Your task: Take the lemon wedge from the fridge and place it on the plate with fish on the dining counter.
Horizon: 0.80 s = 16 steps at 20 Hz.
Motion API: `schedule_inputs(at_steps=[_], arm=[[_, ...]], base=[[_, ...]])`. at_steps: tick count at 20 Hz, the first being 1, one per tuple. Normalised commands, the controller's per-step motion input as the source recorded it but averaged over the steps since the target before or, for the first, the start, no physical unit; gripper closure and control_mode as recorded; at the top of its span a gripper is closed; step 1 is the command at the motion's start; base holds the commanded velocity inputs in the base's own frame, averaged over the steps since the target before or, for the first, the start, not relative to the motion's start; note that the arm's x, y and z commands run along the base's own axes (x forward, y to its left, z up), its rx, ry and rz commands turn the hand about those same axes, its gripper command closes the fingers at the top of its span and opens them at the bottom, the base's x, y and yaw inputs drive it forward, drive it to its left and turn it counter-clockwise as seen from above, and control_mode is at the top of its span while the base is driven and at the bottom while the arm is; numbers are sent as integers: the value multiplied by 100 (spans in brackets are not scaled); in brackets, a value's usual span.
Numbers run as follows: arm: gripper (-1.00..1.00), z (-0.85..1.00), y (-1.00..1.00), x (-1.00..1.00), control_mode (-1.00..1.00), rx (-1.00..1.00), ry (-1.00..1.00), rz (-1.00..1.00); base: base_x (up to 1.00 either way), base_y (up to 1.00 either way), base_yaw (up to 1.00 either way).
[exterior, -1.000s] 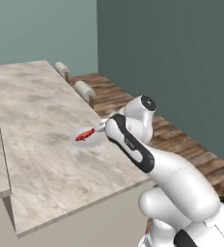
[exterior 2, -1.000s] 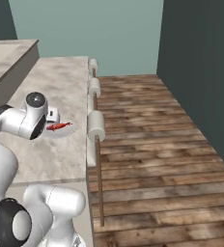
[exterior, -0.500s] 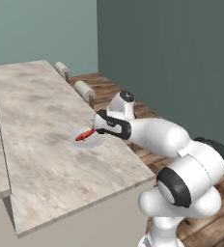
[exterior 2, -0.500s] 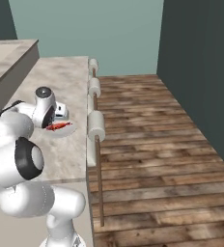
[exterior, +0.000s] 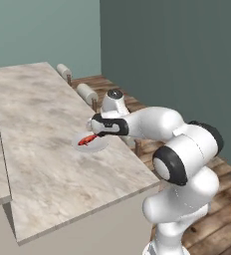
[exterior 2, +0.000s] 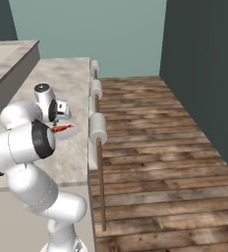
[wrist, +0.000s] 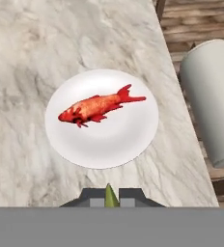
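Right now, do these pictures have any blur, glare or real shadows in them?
Hand view: sharp and evenly lit, the fish casts almost no shadow on the plate, and no glare. Left base view: flat light, soft shading on the dining counter. Right base view: slightly soft, and the plate looks small beside the arm.

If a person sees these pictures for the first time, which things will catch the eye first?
First, the red fish lying across the white plate, near the edge of the marbled counter. Then the gripper, poised by the plate's rim, shut on a tiny yellow-green lemon wedge.
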Motion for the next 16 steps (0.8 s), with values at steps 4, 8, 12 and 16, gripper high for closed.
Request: schedule_inputs(at_steps=[4, 8, 12, 16], arm=[[100, -58, 0, 32, -100, -15, 14, -2], [100, -35, 0, 33, -100, -7, 7, -1], [100, -10, 3, 38, -100, 0, 1, -3], [100, -7, 5, 41, -100, 0, 1, -3]], base=[[0, 0, 0], [0, 0, 0], [0, 0, 0], [0, 0, 0]])
